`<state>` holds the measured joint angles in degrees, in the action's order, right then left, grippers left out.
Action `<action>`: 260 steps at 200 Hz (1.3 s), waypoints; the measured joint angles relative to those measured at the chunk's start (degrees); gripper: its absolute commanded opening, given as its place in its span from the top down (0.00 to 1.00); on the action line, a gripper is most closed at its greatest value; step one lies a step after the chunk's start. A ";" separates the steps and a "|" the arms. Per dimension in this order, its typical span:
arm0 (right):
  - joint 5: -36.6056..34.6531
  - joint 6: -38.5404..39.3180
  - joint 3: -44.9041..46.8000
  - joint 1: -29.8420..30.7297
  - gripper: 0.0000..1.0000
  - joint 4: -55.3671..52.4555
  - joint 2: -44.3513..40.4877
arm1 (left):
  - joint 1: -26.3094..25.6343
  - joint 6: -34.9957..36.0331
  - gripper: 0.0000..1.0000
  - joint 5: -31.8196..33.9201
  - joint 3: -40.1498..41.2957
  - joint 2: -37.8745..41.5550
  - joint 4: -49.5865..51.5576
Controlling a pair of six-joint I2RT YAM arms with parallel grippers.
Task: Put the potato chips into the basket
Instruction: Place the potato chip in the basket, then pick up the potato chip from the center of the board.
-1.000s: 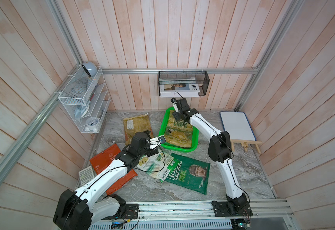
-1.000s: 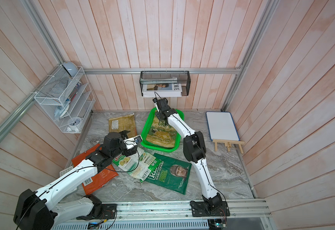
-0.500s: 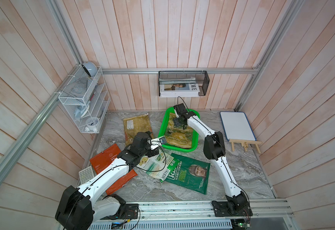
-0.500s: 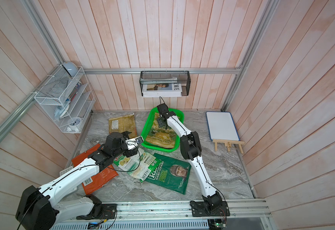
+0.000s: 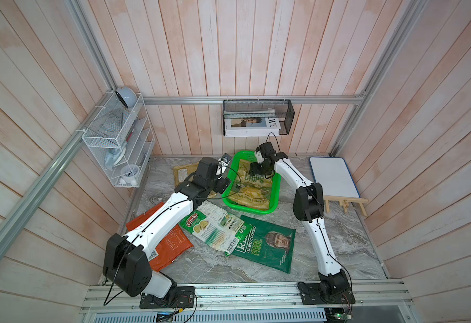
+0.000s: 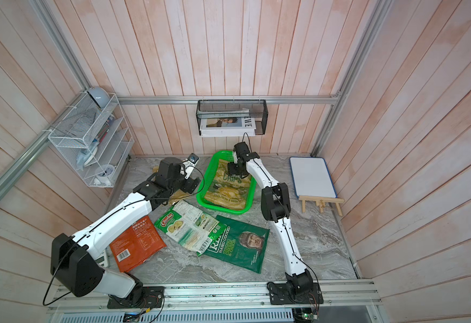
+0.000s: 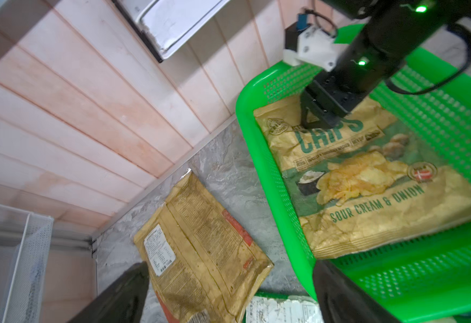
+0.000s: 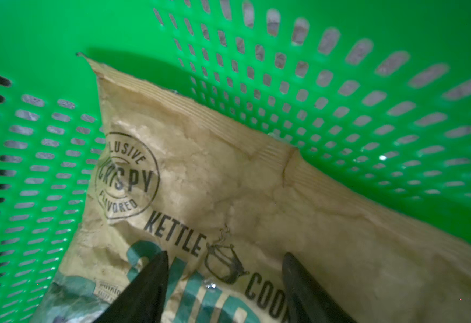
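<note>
My right gripper (image 8: 224,254) is hanging open over the yellow-tan bag (image 5: 252,186), which is lying inside the green basket (image 5: 245,209). My left gripper (image 7: 228,264) is open too, empty, above the second tan bag (image 7: 200,240). This one, the orange-red bag (image 6: 136,243), the white-green bag (image 5: 214,226) and the dark green bag (image 5: 268,246) are lying outside: I judge one of five done.

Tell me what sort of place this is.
Probably a robot test cell, staged a bit like a room corner: two robot arms bolted to an aluminium rail, plank walls in a metal frame, and chip bags beside a green basket on a marble-look tabletop.
</note>
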<state>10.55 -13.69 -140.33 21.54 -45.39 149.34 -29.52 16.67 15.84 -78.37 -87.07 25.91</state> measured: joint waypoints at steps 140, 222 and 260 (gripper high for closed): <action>7.58 -0.90 40.65 0.26 0.32 12.46 -42.62 | 0.00 -50.25 0.21 -3.85 17.18 -4.63 17.68; 10.49 -1.57 49.11 -3.26 0.32 17.59 -44.52 | 0.00 -55.91 0.29 -3.63 20.46 -8.00 11.04; 11.30 -1.73 49.11 -3.26 0.32 17.57 -44.13 | 0.00 -55.93 0.48 -2.82 20.52 -10.88 9.22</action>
<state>21.85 -15.42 -91.22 18.28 -27.81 105.21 -29.52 -39.27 13.02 -57.84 -97.95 35.14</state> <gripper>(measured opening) 0.677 0.528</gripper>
